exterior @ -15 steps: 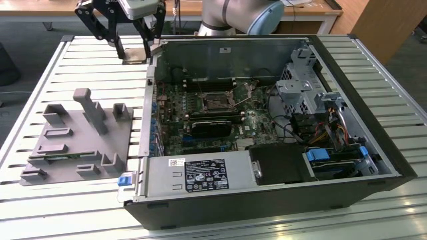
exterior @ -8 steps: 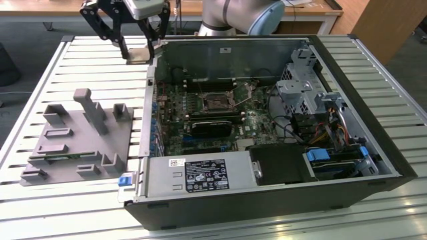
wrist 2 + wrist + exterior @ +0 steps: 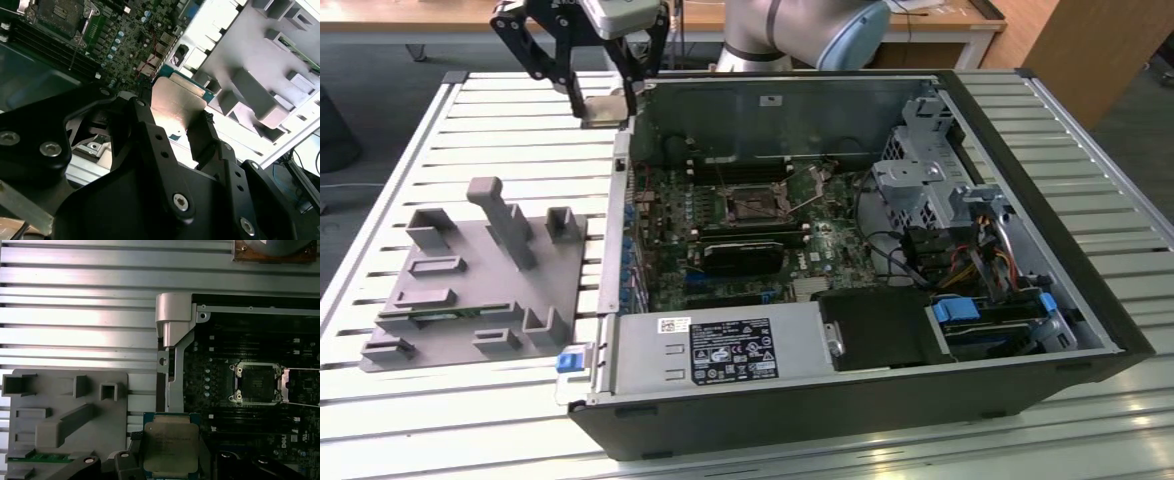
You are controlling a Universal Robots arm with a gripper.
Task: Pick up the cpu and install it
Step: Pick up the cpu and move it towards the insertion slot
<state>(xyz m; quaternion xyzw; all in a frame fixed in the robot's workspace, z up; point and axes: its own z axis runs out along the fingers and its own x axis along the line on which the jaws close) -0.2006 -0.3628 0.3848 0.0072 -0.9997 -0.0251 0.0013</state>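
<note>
Plainly the pick-up half is done: the gripper (image 3: pixel 603 98) has its two black fingers (image 3: pixel 145 125) closed to the width of the cpu (image 3: pixel 170 447) and grips it by opposite edges, with its metal top facing the cameras in both wrist views. It holds the chip in the air by the open computer case (image 3: pixel 1067 330), near that case's side wall on the exterior view's left and towards its far corner. The chip touches nothing but the fingers. Inside the case, about the middle of the motherboard (image 3: pixel 720 270), the socket (image 3: pixel 257 383) looks empty, with its metal retaining frame apparently swung aside, so I judge the installing half not yet done. The cpu is well apart from the socket and off to one side of it, not above it. Outside the case, on the slatted table (image 3: pixel 400 150) at the exterior view's left, lies the grey parts fixture (image 3: pixel 467 280). A green memory stick (image 3: pixel 45 458) sits in one of its slots, across the fixture's front part in the exterior view. Which pocket the chip belongs to I cannot tell.
</note>
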